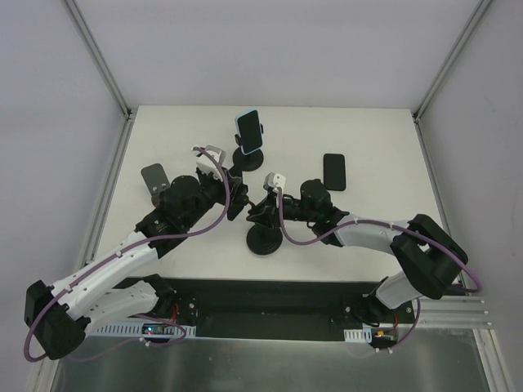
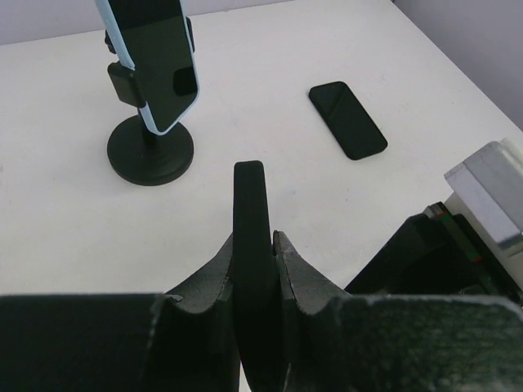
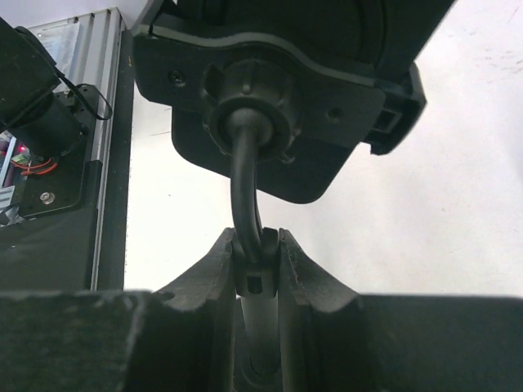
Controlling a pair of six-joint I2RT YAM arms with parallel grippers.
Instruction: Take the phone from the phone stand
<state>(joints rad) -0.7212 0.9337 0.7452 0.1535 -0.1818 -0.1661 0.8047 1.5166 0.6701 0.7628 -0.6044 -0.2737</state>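
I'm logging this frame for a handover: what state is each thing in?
Blue-cased phone: clamped upright in far stand.
Black phone: flat on table, screen dark.
Near stand: base on table, neck gripped.
Left gripper: shut on thin black slab.
Right gripper: shut on near stand's neck.

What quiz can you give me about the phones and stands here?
1. True or false: the phone in the light blue case is clamped in a black round-based stand.
2. The bare black phone lies: A) flat on the white table; B) in a stand; C) between jaws.
3. What are the jaws of the right gripper pinching?
Key: 1 true; 2 A; 3 the near stand's curved black stem.
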